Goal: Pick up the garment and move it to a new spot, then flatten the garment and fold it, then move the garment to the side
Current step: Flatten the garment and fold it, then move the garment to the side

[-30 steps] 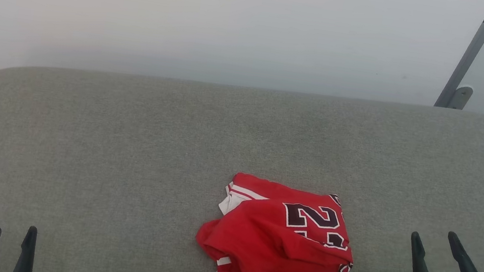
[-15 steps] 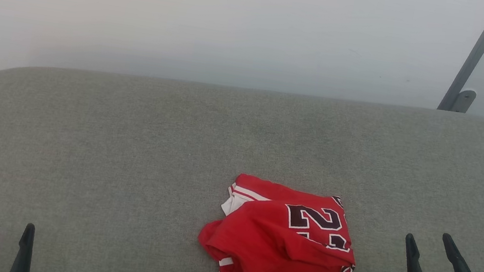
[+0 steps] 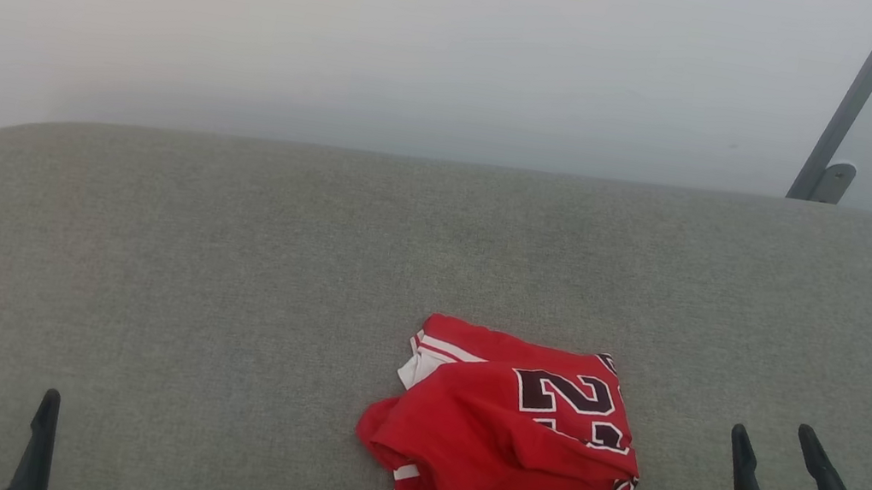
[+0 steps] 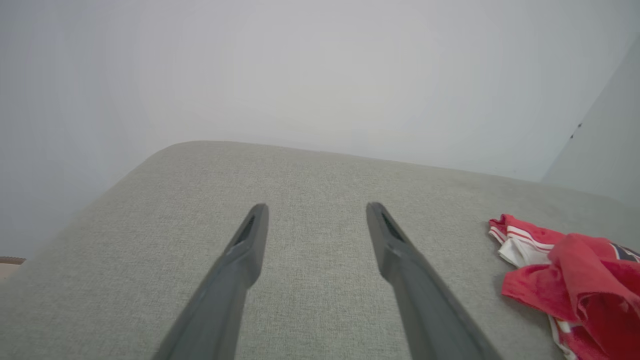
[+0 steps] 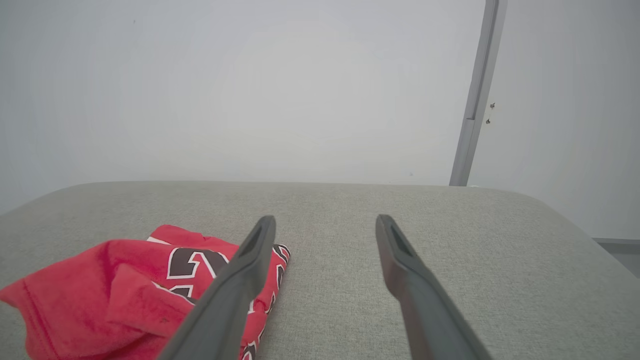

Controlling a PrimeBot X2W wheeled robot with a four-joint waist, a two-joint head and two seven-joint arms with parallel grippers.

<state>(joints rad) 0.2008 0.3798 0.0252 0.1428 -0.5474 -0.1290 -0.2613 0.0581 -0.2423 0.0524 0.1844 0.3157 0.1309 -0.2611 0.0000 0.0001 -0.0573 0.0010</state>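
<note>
From my head camera I count one garment, a crumpled red jersey with white striped trim and black-and-white numerals, lying on the grey padded surface a little right of centre and towards the near edge. My two grippers sit low on either side of it, both well apart from the cloth: my left gripper at the lower left and my right gripper at the lower right, each with its two dark fingers spread and nothing between them. One grey post leans against the pale wall at the upper right. My left wrist camera shows my left gripper with its two fingers parted over bare fabric, and the garment off at the right edge. My right wrist camera shows my right gripper likewise spread and empty, with the garment at the lower left, partly behind one finger.
</note>
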